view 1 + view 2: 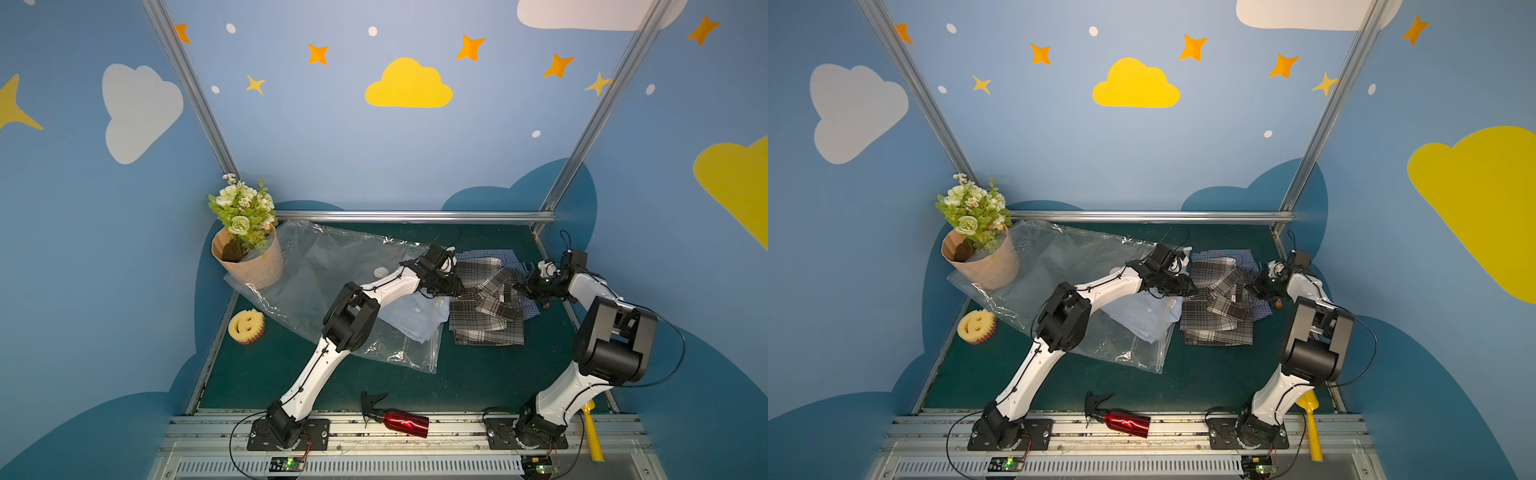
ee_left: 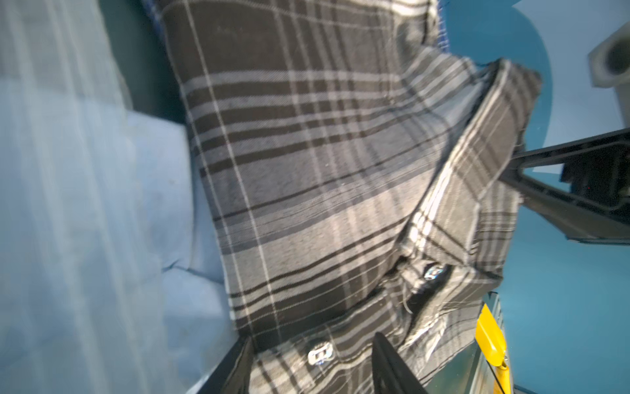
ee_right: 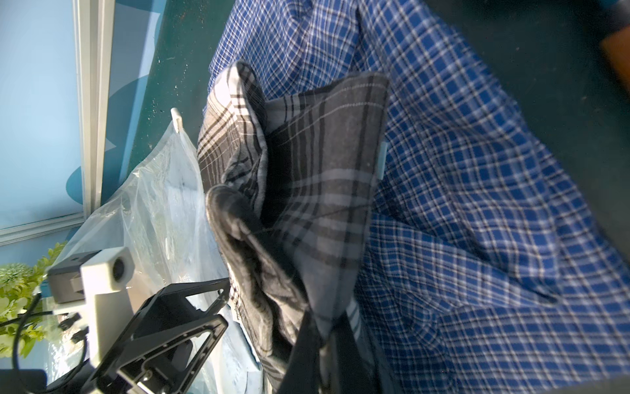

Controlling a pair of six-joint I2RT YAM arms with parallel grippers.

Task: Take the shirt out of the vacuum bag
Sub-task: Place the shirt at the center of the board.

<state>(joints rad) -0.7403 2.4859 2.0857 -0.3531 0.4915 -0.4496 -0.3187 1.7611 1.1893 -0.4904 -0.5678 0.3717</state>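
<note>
The vacuum bag (image 1: 316,262) sprawls across the desk's far left, a light blue shirt (image 1: 409,318) at its mouth. Beside it, nearer the right edge, the grey plaid shirt (image 1: 484,320) lies atop a blue check shirt (image 3: 477,204). The right claw (image 3: 328,341) pinches a plaid fold; the left claw (image 2: 313,366) gapes, plaid cloth between its jaws.

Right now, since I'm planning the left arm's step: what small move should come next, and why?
Probably close the left tool on the plaid shirt: its jaws stand apart with the shirt's buttoned edge between them, while the right tool pinches another fold. The shirt lies outside the vacuum bag, so a two-point hold would likely help carry it clear.
</note>
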